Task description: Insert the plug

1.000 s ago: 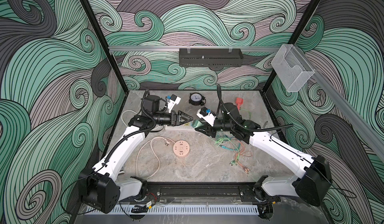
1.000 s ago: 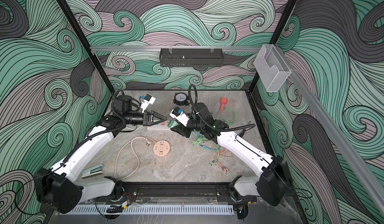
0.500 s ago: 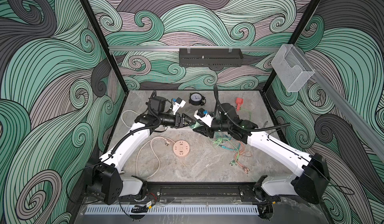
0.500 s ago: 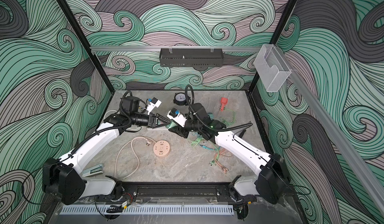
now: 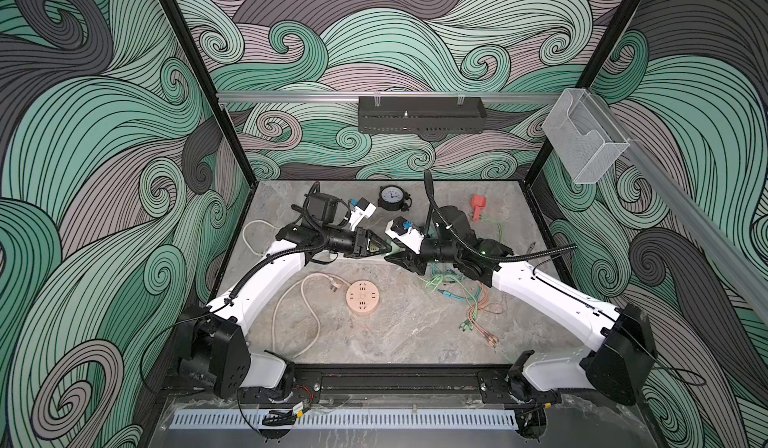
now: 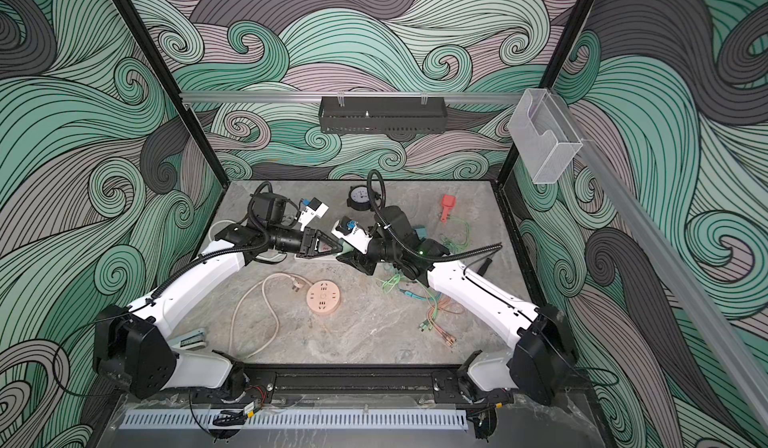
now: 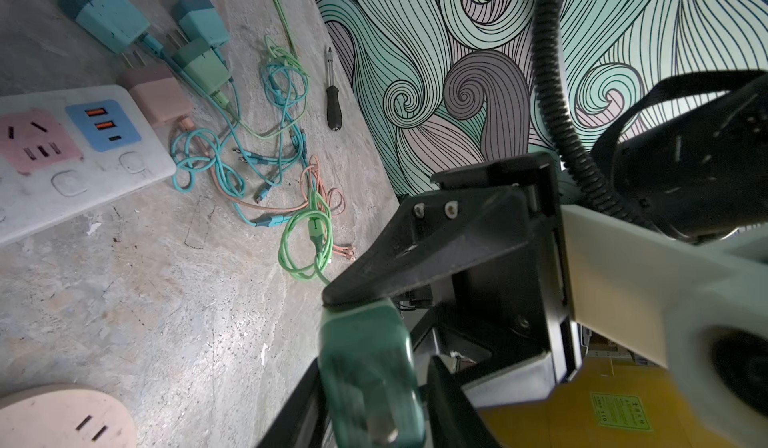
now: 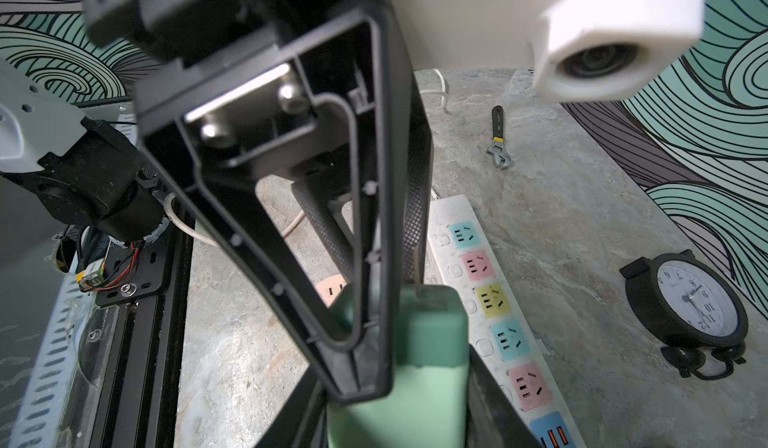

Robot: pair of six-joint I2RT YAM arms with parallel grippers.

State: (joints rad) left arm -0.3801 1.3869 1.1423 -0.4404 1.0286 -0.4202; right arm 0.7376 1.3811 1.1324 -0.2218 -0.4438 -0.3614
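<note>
Plug (image 8: 432,342), clamped jointly by left end effector (image 5: 383,250) and right end effector (image 5: 400,255) above the power strip (image 8: 453,267), apparently a hand-off to line its prongs up with a socket.

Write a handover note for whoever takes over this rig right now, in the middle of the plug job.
Right gripper: shut on the green plug, held off the table.
Left gripper: jaws around the same plug; I cannot tell whether they grip it.
Power strip: flat on the table beneath both grippers; its sockets in view are free.
Done: plug lifted.
Left: settle who holds it, line it up over a socket, push it in.
</note>
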